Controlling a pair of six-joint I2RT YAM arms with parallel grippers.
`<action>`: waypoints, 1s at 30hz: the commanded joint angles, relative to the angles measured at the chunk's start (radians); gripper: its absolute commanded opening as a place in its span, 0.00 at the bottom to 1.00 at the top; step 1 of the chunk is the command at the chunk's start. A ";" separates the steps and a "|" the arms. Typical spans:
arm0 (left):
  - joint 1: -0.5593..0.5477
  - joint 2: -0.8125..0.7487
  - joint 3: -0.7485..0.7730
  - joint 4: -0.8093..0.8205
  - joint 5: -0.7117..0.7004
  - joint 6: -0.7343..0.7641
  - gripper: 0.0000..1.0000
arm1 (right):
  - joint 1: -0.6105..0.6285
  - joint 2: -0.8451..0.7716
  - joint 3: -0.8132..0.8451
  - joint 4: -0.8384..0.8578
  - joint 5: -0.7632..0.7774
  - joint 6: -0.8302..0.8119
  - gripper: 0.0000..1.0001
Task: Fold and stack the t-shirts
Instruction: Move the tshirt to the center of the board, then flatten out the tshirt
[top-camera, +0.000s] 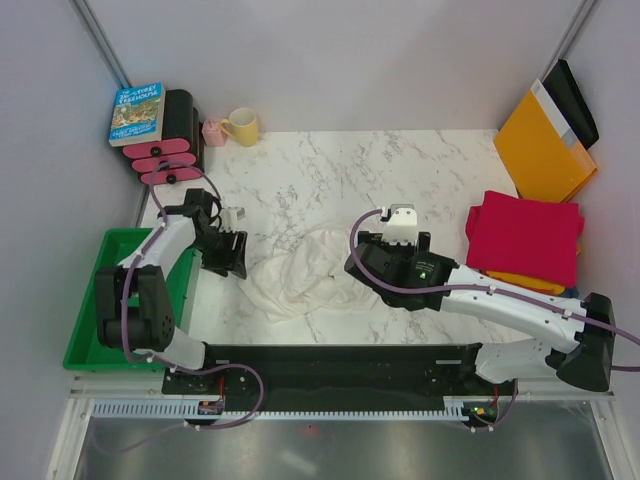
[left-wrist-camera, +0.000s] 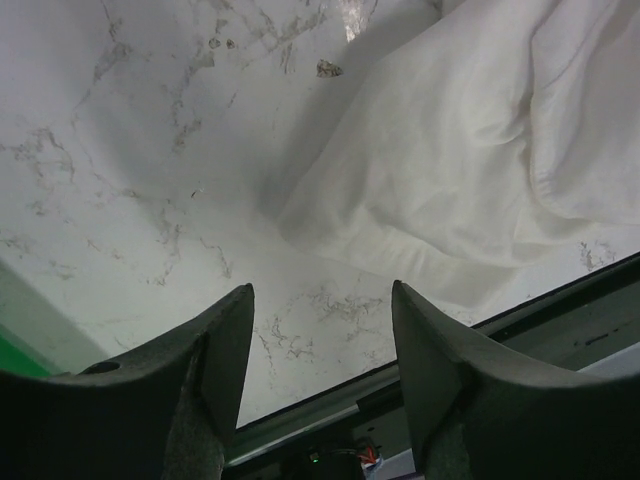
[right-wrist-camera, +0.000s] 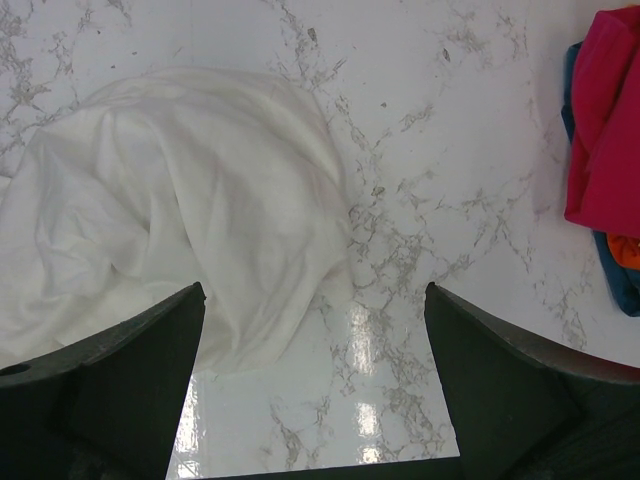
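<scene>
T-shirts: 4 total. 1 loose white t-shirt lay btwn the left jaws and right jaws. 3 folded ones were stacked to the right of the right jaws: 1 red shirt, 1 orange shirt, 1 dark blue shirt. Beyond the left jaws: 1 book, 1 yellow mug, 1 pink cup. Left of them: 1 green bin. Beyond the right jaws: 1 envelope. Jaw sets: 2. Desk: 1.

The top camera looks steeply down from above and behind the arm bases, taking in the whole table. Each wrist camera sits close over its surface, looking past its own fingers. All three views share the crumpled white shirt.
</scene>
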 joint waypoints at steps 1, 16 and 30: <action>-0.003 0.064 0.001 0.013 0.008 -0.010 0.64 | 0.006 0.007 -0.002 0.009 0.005 0.021 0.98; -0.004 0.159 0.047 0.082 0.007 -0.018 0.54 | 0.006 0.010 -0.005 0.011 0.003 0.037 0.98; -0.035 0.193 0.048 0.081 0.012 -0.002 0.32 | 0.006 0.010 -0.005 0.006 0.008 0.041 0.98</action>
